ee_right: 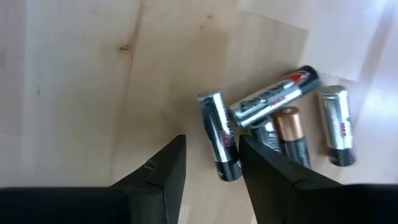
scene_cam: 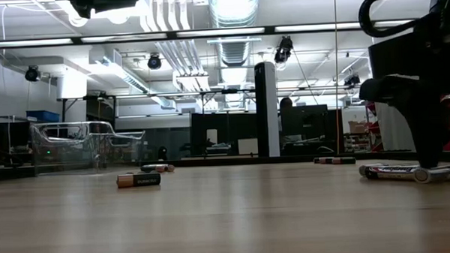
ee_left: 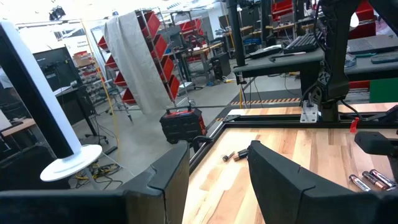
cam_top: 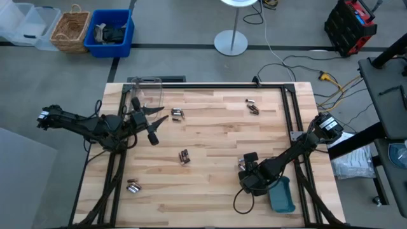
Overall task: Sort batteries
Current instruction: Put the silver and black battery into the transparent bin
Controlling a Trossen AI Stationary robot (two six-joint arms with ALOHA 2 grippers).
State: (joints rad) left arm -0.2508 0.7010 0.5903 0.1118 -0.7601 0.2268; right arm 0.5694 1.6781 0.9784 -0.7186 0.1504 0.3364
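Batteries lie in small groups on the wooden table: one group (cam_top: 177,113) near the clear plastic box (cam_top: 147,92), others at the far right (cam_top: 252,105), the middle (cam_top: 184,156) and the near left (cam_top: 132,186). A cluster of several batteries (ee_right: 280,118) lies on its sides right in front of my right gripper (ee_right: 212,158), which is open and low over the table (cam_top: 245,169). Its fingertips stand on either side of the near end of one silver battery (ee_right: 219,134). My left gripper (ee_left: 217,174) hangs open above the table's left part (cam_top: 151,124), holding nothing. My right gripper comes down at a slant over the silver battery's near end (ee_right: 229,167), one finger on each side, roughly along the battery. One fingertip (ee_right: 249,149) is right beside it; whether it touches cannot be told. The battery lies flat on the table.
A teal tray (cam_top: 282,194) sits at the near right corner, just behind my right gripper. The clear plastic box stands at the far left edge. In the low view a battery (scene_cam: 138,179) lies mid-table. Bare wood lies between the groups.
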